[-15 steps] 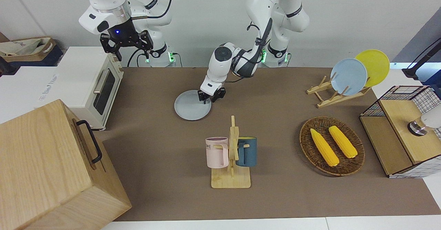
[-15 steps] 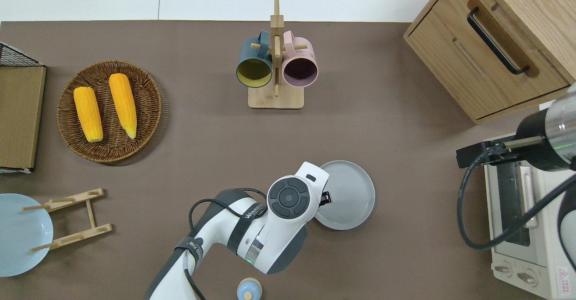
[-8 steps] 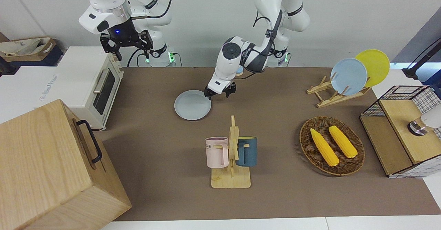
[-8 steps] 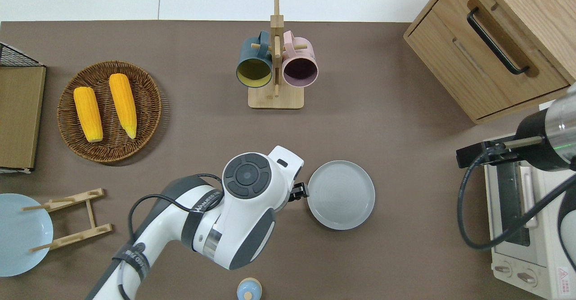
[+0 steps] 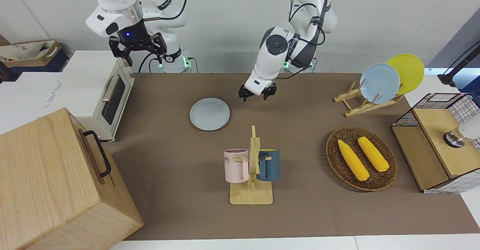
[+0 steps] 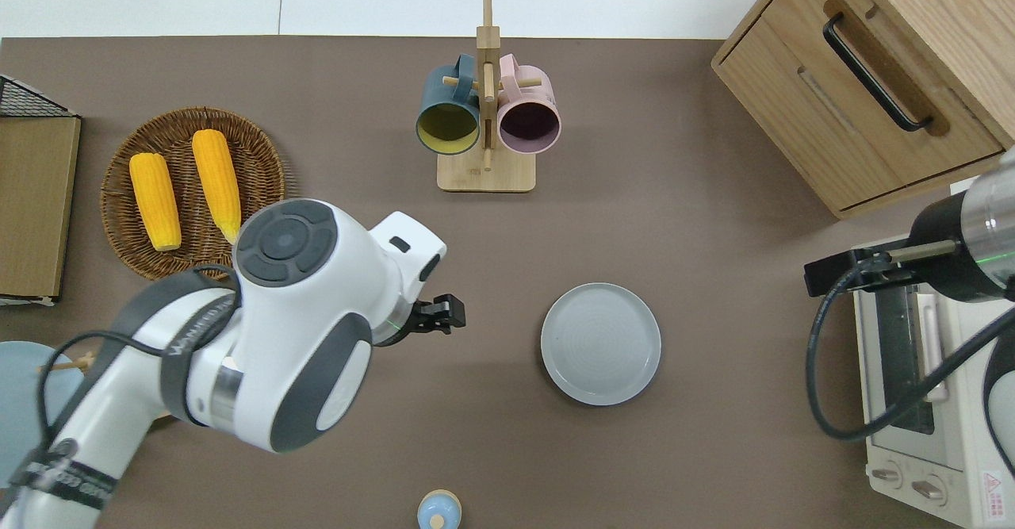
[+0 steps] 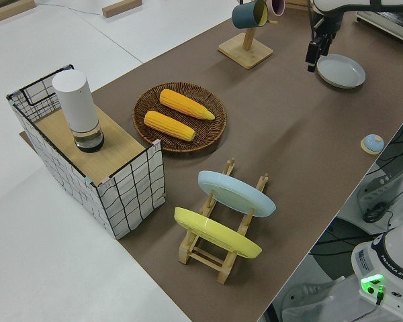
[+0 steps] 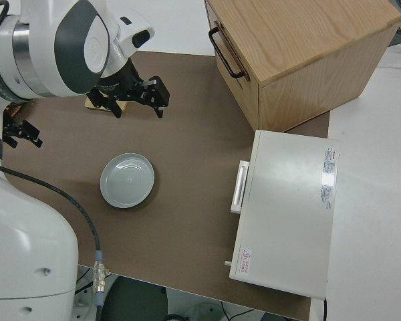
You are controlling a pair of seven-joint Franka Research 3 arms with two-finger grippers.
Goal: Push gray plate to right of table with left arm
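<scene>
The gray plate lies flat on the brown table, between the mug rack and the robots; it also shows in the overhead view, the left side view and the right side view. My left gripper is open and empty, up in the air. In the overhead view the left gripper is over bare table, well apart from the plate, toward the left arm's end. My right gripper is open and parked.
A mug rack holds a pink and a blue mug. A wicker basket holds two corn cobs. A plate rack holds a light-blue and a yellow plate. A wooden cabinet and a toaster oven stand at the right arm's end.
My left gripper has drawn away from the plate's rim, risen and moved toward the left arm's end of the table. The plate has stayed where it was.
</scene>
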